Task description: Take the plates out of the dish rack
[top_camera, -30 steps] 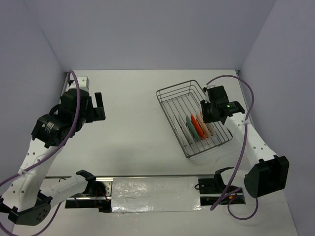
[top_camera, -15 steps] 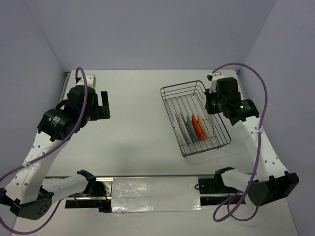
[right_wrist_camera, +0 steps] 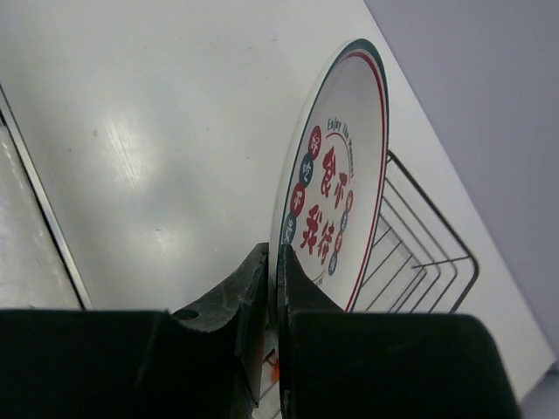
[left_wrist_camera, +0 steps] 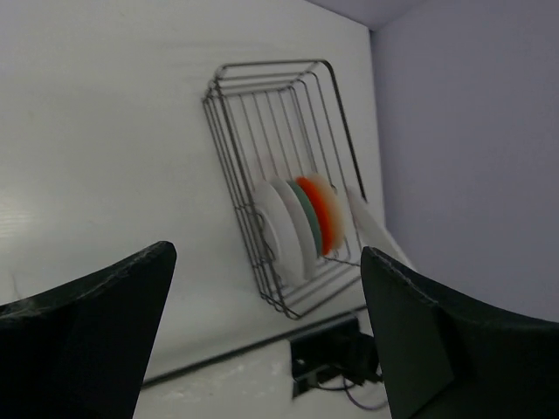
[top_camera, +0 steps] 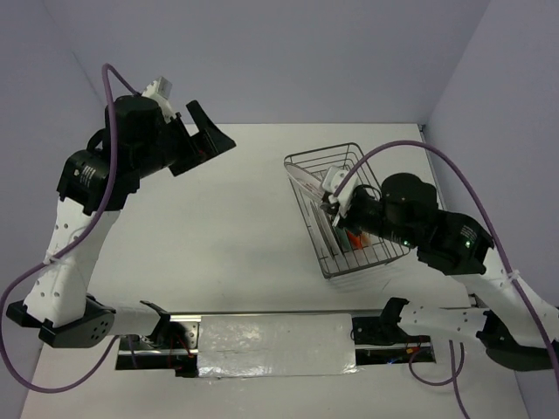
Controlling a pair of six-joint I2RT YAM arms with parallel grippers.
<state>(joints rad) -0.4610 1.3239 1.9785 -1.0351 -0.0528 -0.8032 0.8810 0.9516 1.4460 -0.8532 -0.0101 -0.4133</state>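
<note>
My right gripper (right_wrist_camera: 278, 271) is shut on the rim of a white plate with red marks (right_wrist_camera: 341, 196), held on edge above the dish rack (right_wrist_camera: 428, 262). In the top view this gripper (top_camera: 336, 202) hangs over the rack's left half (top_camera: 323, 150), and the held plate (top_camera: 307, 181) shows as a thin white strip. An orange plate (top_camera: 354, 237) peeks out under the arm. In the left wrist view the rack (left_wrist_camera: 262, 96) holds a white (left_wrist_camera: 275, 231), a teal (left_wrist_camera: 306, 218) and an orange plate (left_wrist_camera: 325, 214) upright. My left gripper (top_camera: 210, 150) is open, empty and raised high at the far left.
A black rail with a strip of silver foil (top_camera: 275, 340) runs along the table's near edge between the arm bases. Purple cables (top_camera: 454, 170) loop off both arms. Walls close in the table at the back and on both sides.
My right arm has swung over the rack, closed on the white red-marked plate and lifted it out. My left arm has risen and turned towards the rack, still open.
</note>
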